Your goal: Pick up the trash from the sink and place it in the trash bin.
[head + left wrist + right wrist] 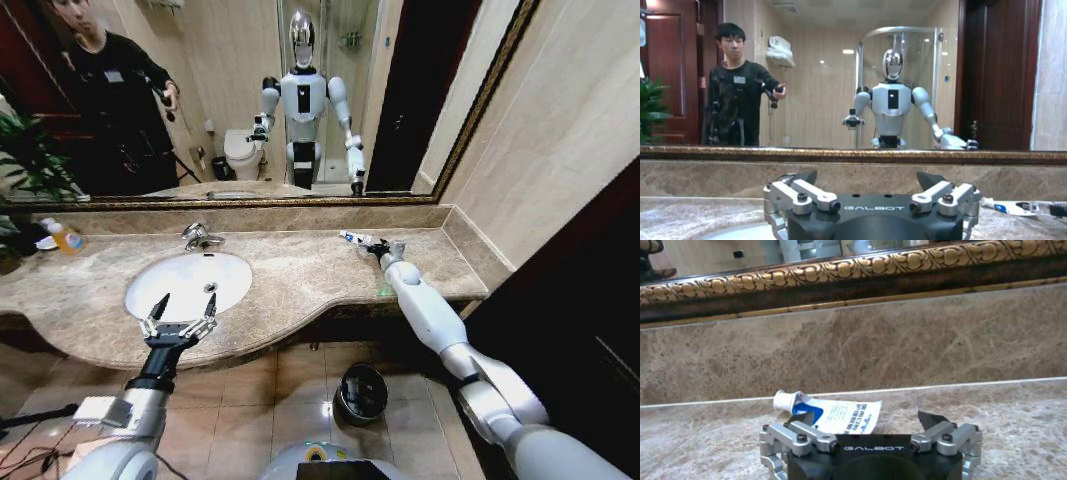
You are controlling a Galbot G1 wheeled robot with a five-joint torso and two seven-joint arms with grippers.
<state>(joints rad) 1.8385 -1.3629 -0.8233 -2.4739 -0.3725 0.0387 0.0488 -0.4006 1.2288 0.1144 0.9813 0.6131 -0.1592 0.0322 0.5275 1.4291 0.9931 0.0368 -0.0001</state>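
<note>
A: Left to right, quick. Far left of the countertop (pixel 300 275): orange-liquid bottle (pixel 66 237) by the backsplash, not trash, skip it.

B: Sink?

A: Sink (pixel 190 282) sits left of centre, faucet (pixel 200 237) at its far rim. Basin looks bare from the head view, can't rule out something small. Left gripper (pixel 184 305) hovers over the near rim, fingers spread wide, holding nothing. Forearm comes up from the near left, wrist level, fingers pointing toward the mirror (pixel 250 100). Reads as parked or waiting.

B: So where's the trash?

A: One piece I can see: small white-blue tube (pixel 354 238) lying flat on the counter, far right, near the backsplash. On the counter, not in the sink.

B: Right arm?

A: Stretched long from the near right, across the counter edge, elbow almost straight. Right gripper (pixel 378 248) is low, just behind the tube. In the right wrist view the tube (pixel 833 416) lies just ahead of the gripper (pixel 870 422), fingers apart, one tip overlapping its near edge, contact unclear. Not gripped yet. My guess: lined up for a flat pinch.

B: Bin?

A: Trash bin (pixel 361 393) on the floor below the counter edge, right of centre, near the robot base, so an easy drop once the arm pulls back.
</note>
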